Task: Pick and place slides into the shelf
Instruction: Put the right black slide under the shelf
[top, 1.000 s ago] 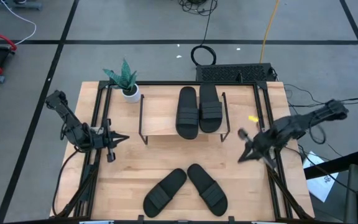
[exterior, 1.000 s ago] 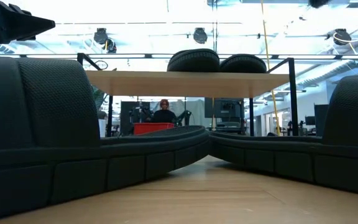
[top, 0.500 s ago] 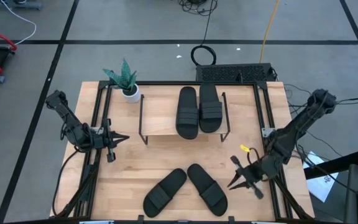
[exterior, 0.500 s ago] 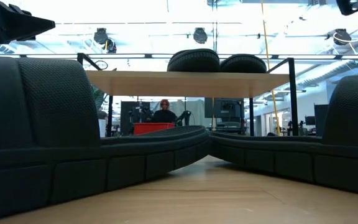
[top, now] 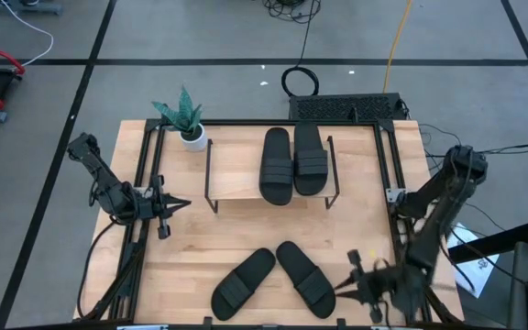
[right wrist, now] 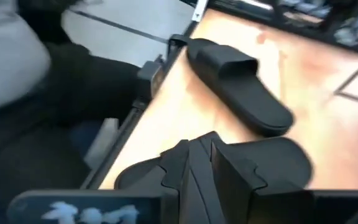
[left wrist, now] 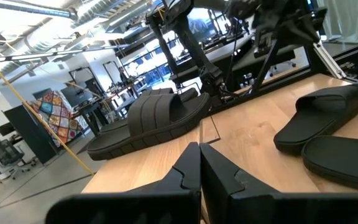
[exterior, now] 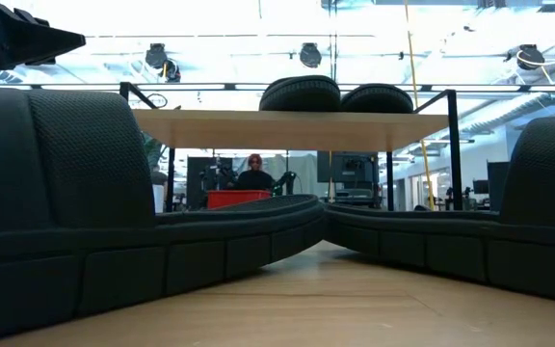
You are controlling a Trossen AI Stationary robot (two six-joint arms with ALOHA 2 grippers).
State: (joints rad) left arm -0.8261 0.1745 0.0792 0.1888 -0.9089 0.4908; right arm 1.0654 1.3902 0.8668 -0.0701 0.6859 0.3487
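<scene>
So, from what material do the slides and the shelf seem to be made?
The slides look like matte black moulded foam or rubber: one piece, no shine, a fine dotted texture on the strap in the low view. The shelf has a pale top board with faint grain, probably wood or wood-look laminate, on a thin black frame, likely painted metal wire.

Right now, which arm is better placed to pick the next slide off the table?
Right. Its claw hovers at the near edge beside the right-hand slide on the table. The left claw waits at the left side, farther from both loose slides. Two slides already lie on the shelf.
</scene>
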